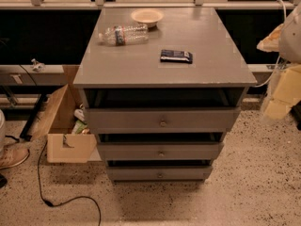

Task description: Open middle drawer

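The grey cabinet (pixel 141 72) stands in the middle of the camera view with three stacked drawers. The middle drawer (pixel 141 152) is the second front, with a small round metal knob (pixel 161 153) at its centre and a dark gap above it. The taller top drawer (pixel 122 119) is above it and the lowest drawer (pixel 136 174) is below it. My gripper (pixel 281 94) is a pale, blurred shape at the right edge, level with the cabinet top. It is well to the right of the drawers and touches nothing.
On the cabinet top lie a plastic water bottle (pixel 123 34), a tan bowl (pixel 147 17) and a dark packet (pixel 176 56). An open cardboard box (pixel 63 131) stands on the floor to the left. A black cable (pixel 56 202) and a shoe (pixel 11 157) lie at lower left.
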{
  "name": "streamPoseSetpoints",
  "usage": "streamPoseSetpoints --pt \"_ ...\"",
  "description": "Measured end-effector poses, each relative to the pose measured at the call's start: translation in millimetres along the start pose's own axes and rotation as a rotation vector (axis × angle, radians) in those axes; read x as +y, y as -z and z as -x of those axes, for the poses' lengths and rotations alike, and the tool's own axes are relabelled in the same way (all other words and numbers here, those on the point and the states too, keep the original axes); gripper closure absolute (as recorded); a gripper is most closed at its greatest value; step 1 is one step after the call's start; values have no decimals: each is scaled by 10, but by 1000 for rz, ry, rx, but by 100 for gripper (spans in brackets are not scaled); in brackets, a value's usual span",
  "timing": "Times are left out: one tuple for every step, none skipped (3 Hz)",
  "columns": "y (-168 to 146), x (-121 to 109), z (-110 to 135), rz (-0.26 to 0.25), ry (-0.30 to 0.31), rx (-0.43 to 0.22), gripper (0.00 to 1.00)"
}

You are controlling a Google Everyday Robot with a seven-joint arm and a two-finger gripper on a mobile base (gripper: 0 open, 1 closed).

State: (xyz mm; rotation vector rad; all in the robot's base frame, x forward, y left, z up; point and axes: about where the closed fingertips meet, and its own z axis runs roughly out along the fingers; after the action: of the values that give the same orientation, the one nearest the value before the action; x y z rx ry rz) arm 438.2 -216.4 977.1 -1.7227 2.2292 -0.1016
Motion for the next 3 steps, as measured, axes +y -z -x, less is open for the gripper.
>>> streamPoseSetpoints --pt "-1 0 0 0 0 0 0" --pt "-161 36 -80 28 -5 -42 0" --pt "-769 241 -239 95 1 -154 0"
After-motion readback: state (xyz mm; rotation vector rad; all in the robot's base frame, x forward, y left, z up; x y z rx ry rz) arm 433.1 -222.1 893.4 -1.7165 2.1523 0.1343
